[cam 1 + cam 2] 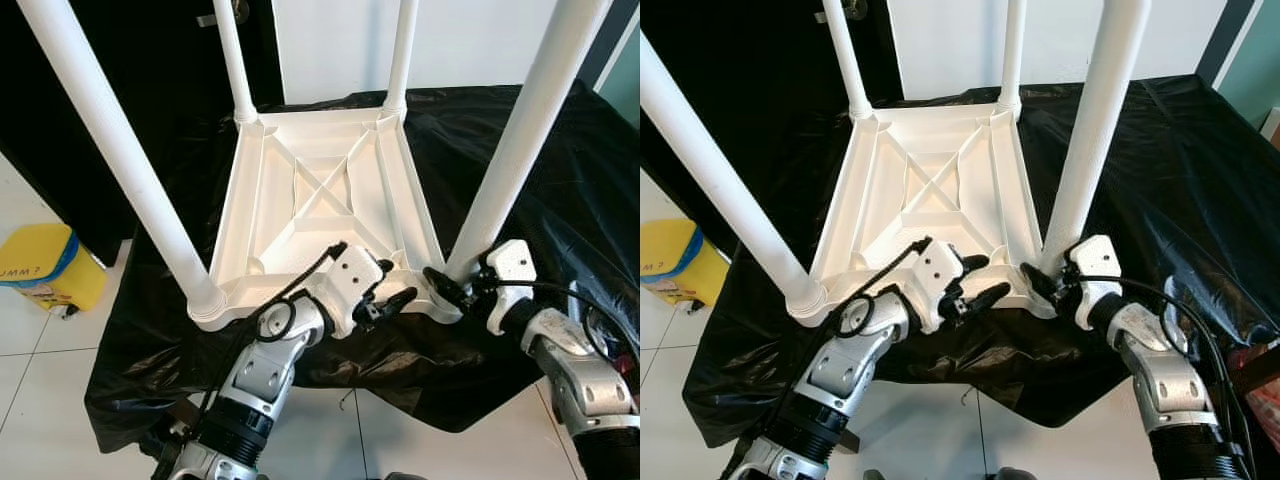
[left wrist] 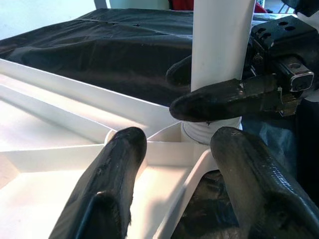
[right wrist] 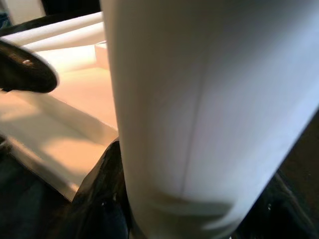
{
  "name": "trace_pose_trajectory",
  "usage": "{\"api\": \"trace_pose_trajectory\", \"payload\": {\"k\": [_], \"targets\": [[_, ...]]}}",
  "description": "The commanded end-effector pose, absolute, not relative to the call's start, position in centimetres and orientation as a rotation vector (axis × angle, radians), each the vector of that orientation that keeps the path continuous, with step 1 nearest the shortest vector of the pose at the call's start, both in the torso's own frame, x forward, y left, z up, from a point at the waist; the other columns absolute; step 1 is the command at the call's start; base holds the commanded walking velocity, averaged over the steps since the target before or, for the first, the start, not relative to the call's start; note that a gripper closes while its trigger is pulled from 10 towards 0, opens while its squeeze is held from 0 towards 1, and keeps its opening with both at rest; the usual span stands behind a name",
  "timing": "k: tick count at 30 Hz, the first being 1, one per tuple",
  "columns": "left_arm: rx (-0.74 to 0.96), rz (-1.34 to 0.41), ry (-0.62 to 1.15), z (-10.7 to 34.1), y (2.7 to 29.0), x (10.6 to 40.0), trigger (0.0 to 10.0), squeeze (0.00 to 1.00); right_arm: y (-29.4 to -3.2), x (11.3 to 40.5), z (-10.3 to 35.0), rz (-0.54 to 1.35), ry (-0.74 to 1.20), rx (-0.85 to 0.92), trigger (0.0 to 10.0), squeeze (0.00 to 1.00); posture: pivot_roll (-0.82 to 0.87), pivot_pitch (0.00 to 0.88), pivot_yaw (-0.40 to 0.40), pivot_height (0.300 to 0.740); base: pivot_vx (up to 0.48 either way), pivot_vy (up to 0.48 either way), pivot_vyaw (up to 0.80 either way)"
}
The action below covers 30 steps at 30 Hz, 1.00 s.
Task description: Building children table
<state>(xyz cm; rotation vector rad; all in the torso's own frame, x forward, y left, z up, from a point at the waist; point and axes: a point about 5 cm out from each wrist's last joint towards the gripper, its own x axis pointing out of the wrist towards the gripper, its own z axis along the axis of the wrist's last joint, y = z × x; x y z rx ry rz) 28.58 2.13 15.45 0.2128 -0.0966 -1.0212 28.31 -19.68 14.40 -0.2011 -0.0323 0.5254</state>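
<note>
1. The table (image 1: 320, 200) lay upside down on a black sheet (image 1: 560, 180), its white ribbed underside up and four white legs rising.
2. Nearest, the left gripper (image 1: 385, 297) rested at the table's near edge, fingers (image 2: 114, 179) spread apart over the rim by the corner socket.
3. The right gripper (image 1: 452, 287) was clamped round the base of the near right leg (image 1: 520, 140).
4. A yellow bin (image 1: 40, 265) stood on the tiled floor (image 1: 40, 400), left of the sheet.
5. Every leg was cut off at the top; the right wrist view showed that leg as a blur.
</note>
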Motion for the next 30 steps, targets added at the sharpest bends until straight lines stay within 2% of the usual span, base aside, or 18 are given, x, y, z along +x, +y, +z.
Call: {"api": "trace_pose_trajectory", "payload": {"k": [1,7,13,22,30], "targets": [[0.217,-0.955,-0.092,15.1,2.2,28.6,10.0,0.0,-18.9,27.8,13.4,0.46,0.004,-0.16,10.0,0.0,-0.24,0.069,0.012,0.74,0.0,0.0,0.0],[0.216,-0.97,-0.084,14.8,2.0,28.4,10.0,0.0,-18.2,27.2,12.8,0.244,-0.009,-0.096,10.0,0.0,-0.26,0.075,0.011,0.74,0.0,0.0,0.0],[0.215,-0.978,-0.085,14.8,1.9,28.2,10.0,0.0,-17.9,27.0,12.9,0.159,-0.033,-0.068,10.0,0.0,-0.26,0.076,0.01,0.74,0.0,0.0,0.0],[0.214,-0.982,-0.082,14.7,1.9,28.1,10.0,0.0,-16.9,25.8,11.5,-0.198,0.002,0.023,10.0,0.0,-0.26,0.078,0.005,0.74,0.0,0.0,0.0],[0.215,-0.981,-0.083,14.6,1.9,28.1,10.0,0.0,-15.9,25.7,11.3,-0.21,0.006,0.063,10.0,0.0,-0.26,0.075,0.005,0.74,0.0,0.0,0.0]]}}
